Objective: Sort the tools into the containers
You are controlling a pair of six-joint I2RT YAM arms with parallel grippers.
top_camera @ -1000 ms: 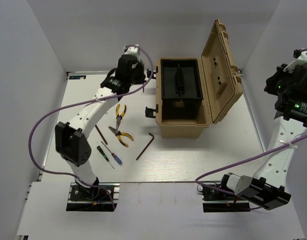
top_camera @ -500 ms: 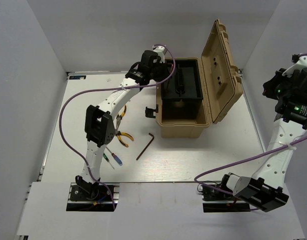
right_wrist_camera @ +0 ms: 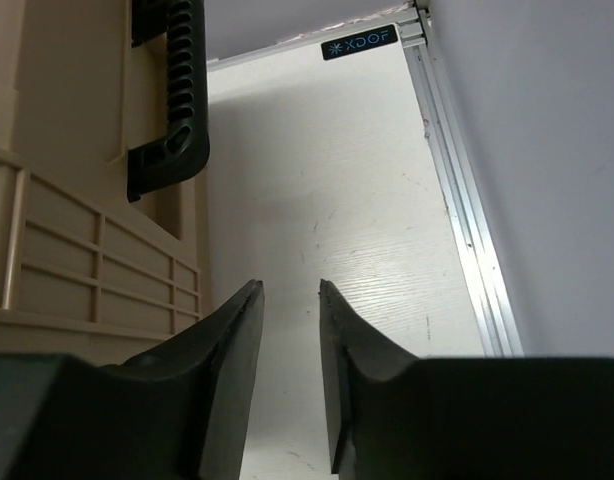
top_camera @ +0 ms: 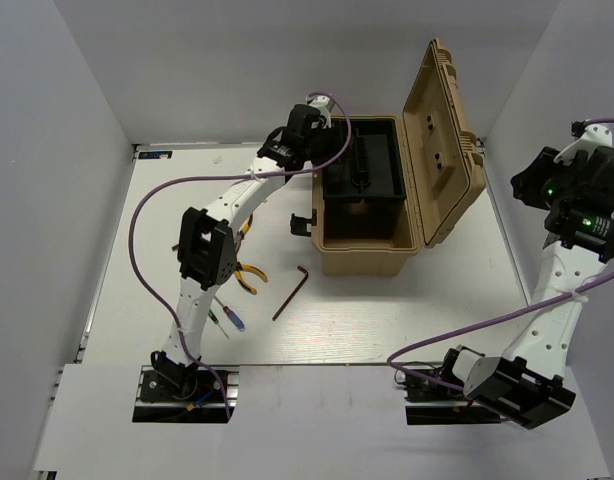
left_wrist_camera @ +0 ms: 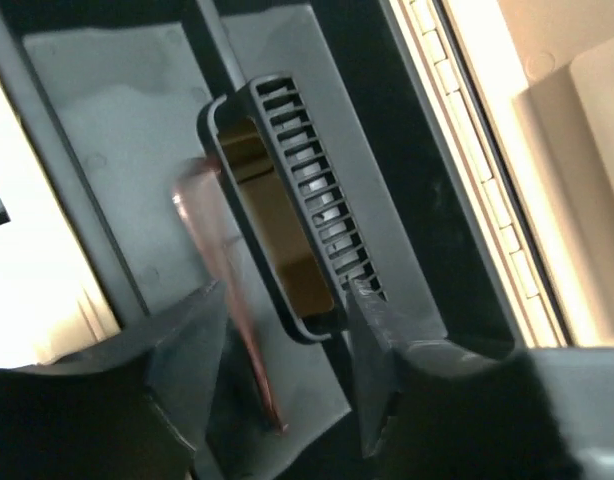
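— Where is your left gripper right now?

— Over the black tray that sits in the tan toolbox. Its fingers are spread, one on each side of the near end of the tray handle.

— Is it pinching anything?

— No. A thin reddish-brown rod shows between the fingers, blurred, slanting across the tray's flat compartment just left of that ribbed handle. Neither finger presses on it. I cannot tell what kind of tool it is, or whether it lies flat on the tray floor.

— And the other tools?

— On the counter, in front of the box and to its left. The dark hex key lies alone near the box's front left corner. The yellow-handled pliers are half hidden under my left arm. The blue-handled screwdriver lies nearer my base, with another thin one just beside it, partly covered by the arm.

— Your right gripper?

— Held high, off to the right of the raised lid, well apart from every tool. Its fingers stand a little apart with only bare counter showing between them. Its camera looks past the black carrying handle on the lid's outer face.
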